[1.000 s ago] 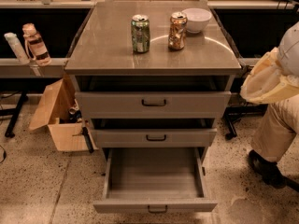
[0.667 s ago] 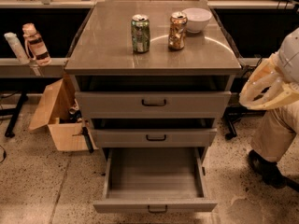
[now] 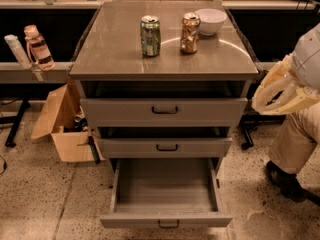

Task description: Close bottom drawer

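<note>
Cabinet: a grey metal three-drawer cabinet (image 3: pixel 115 51) fills the centre of the view, with a green drink can (image 3: pixel 150 36), a copper-coloured can (image 3: pixel 190 32) and a white bowl (image 3: pixel 210 20) on its flat top
Bottom drawer: the lowest, narrowest grey metal drawer (image 3: pixel 165 191) sits at 6 o'clock in the view, drawn far out toward the camera; its plain grey inside is bare, and a small black handle (image 3: pixel 168 225) sits mid-front
Other drawers: the wider middle drawer front (image 3: pixel 200 147) and the tallest top drawer front (image 3: pixel 210 111) sit much further in, above it
Gripper: the cream-coloured plastic gripper (image 3: pixel 280 91) hangs at 3 o'clock in the view, in the air off the cabinet's right side, about level with the top drawer and touching nothing
Gripper state: it is clenched; nothing shows in its grasp
Progress: by my judgement none of the closing is done; the drawer stands wide open and the whole push inward is left
Drawer relative to gripper: the bottom drawer's front lies at about 8 o'clock from the gripper, lower and to the left, well apart from it
</note>
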You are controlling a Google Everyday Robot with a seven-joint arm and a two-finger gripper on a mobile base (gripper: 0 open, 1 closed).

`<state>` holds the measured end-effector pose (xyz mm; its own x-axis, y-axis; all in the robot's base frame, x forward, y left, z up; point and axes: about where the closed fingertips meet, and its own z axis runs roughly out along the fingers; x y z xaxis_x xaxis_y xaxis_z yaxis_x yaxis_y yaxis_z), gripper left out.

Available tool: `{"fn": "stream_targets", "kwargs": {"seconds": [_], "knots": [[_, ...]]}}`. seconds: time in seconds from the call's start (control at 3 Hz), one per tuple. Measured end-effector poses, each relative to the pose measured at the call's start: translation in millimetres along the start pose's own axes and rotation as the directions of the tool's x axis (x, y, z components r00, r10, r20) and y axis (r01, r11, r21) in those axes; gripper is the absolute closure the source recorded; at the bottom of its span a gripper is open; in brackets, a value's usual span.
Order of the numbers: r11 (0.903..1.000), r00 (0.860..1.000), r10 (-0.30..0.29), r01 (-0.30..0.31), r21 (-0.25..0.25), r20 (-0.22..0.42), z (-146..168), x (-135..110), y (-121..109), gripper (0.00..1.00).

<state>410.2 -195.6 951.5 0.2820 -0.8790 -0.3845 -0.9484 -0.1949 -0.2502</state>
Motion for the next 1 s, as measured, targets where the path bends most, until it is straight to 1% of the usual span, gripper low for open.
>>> {"fn": "stream_targets", "kwargs": {"seconds": [0.33,0.67,1.0], "knots": [[0.9988,0.999,0.048,-0.048,-0.004,0.001,17.6,-0.8,10.0,1.00],[0.9938,0.994,0.109,-0.108,-0.028,0.020,46.4,4.0,32.0,1.00],[0.9828,0.982,0.185,-0.185,0.004,-0.029,84.3,24.0,60.0,1.00]]}}
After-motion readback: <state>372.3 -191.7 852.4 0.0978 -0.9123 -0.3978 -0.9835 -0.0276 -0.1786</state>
